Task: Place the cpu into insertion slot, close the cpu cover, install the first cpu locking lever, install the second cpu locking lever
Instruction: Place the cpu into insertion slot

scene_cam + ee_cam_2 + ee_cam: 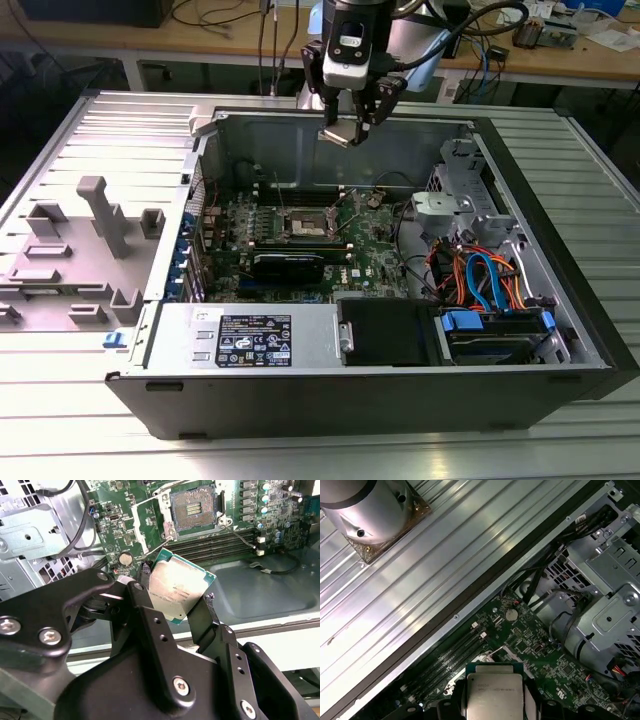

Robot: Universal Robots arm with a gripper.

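The cpu [182, 587] is in my pincer [352, 127], which pinches it by two opposite edges. It is a small flat square: a dull silver-grey metal lid with rounded corners, sitting on a thin green base that shows as a narrow border all around. I think the edge hold is chosen so that the flat faces are not touched and the underside can go down freely. My black fingers [201, 615] are hard, angular metal with small screws, and they touch only the rim of the chip.

In the exterior view the chip hangs in the air above the open computer case [300, 345], near its far wall and well apart from the board below. In the second wrist view it looks tilted, not level with the board.

The insertion slot [194, 509] lies uncovered on the green motherboard [127, 527], a dark square with a fine grid of contacts and a bright metal rim. Just beside it run the long black memory slots [210, 542], and a round shiny coin battery [125, 558] sits near. The case rests on a ribbed metal table [420, 570].
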